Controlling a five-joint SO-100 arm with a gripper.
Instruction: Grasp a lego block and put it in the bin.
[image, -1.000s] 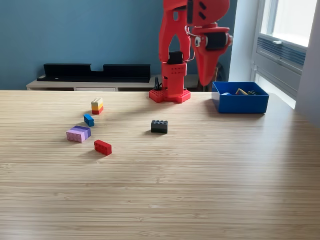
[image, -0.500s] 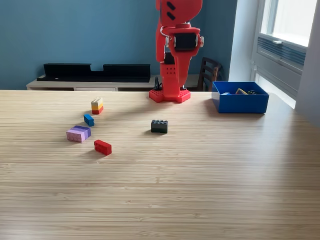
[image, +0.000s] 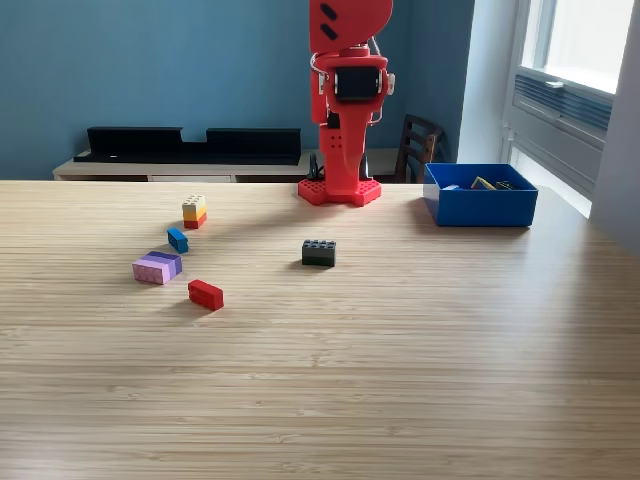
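Spanning a blue-walled room, pale wood table (image: 400, 380) under scattered blocks; jaws' state unclear.

Five lego blocks loose on the wood surface (image: 420, 340): black block (image: 319, 252) near centre, flat, studs up; red block (image: 205, 294) angled, nearest the camera; purple/pink block (image: 157, 267) just beside the small blue block (image: 178, 240); yellow/orange/red stack (image: 194, 211) upright behind them. Bright blue bin (image: 480, 207) at exterior view's right, open-topped, w/ a few pieces inside, well apart from the rest.
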